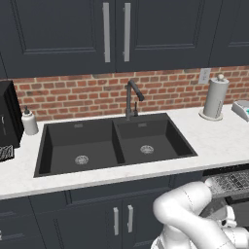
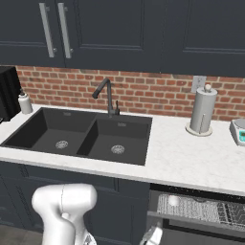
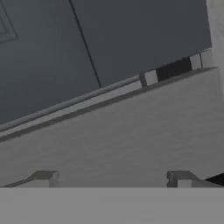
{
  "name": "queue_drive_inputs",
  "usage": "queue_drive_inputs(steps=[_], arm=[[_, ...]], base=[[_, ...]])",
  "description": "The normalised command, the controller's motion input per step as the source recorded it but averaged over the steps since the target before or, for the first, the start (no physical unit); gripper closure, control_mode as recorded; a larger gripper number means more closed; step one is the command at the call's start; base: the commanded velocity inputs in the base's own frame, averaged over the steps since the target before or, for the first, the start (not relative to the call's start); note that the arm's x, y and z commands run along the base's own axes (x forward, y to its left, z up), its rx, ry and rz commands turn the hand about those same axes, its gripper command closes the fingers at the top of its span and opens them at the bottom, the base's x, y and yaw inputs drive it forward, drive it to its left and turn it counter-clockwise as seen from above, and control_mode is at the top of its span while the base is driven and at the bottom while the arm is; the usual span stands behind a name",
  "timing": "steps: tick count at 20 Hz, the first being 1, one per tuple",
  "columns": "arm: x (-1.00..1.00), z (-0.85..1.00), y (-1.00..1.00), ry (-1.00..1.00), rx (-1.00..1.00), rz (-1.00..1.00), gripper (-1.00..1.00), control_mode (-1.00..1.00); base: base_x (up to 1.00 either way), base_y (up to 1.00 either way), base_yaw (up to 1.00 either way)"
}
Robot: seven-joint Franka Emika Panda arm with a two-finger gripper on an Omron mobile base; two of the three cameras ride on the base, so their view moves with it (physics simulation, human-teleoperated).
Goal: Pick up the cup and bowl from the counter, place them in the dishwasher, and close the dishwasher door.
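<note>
Both base views look forward and down from left and right, sharing the sink (image 1: 116,146); the hand view sits close against a grey panel (image 3: 122,135).

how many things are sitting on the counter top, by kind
soap bottle: 1
paper-towel roll: 1
black appliance: 1
white device with teal top: 1
total: 4

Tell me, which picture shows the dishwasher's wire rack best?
The right base view: the wire rack stretches wide under the counter edge, seen from above. The left base view catches just a corner of it beside the arm. The hand view does not let me make out a rack.
</note>
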Motion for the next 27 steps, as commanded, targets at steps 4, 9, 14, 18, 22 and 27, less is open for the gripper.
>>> queue_drive_inputs(steps=[4, 9, 14, 18, 22, 27], arm=[[1.0, 0.29, -0.38, 0.0, 0.22, -0.01, -1.0, -1.0], [1.0, 0.29, -0.5, 0.0, 0.18, -0.02, -1.0, -1.0], [1.0, 0.22, -0.56, 0.0, 0.13, -0.01, -1.0, -1.0], [1.0, 0.09, -0.52, 0.0, 0.13, 0.0, -1.0, -1.0], [1.0, 0.01, -0.44, 0.0, 0.13, 0.0, -1.0, -1.0], [1.0, 0.03, -0.41, 0.0, 0.14, 0.0, -1.0, -1.0]], base=[[0.0, 0.0, 0.0], [0.0, 0.0, 0.0], [0.0, 0.0, 0.0], [0.0, 0.0, 0.0], [0.0, 0.0, 0.0], [0.0, 0.0, 0.0]])
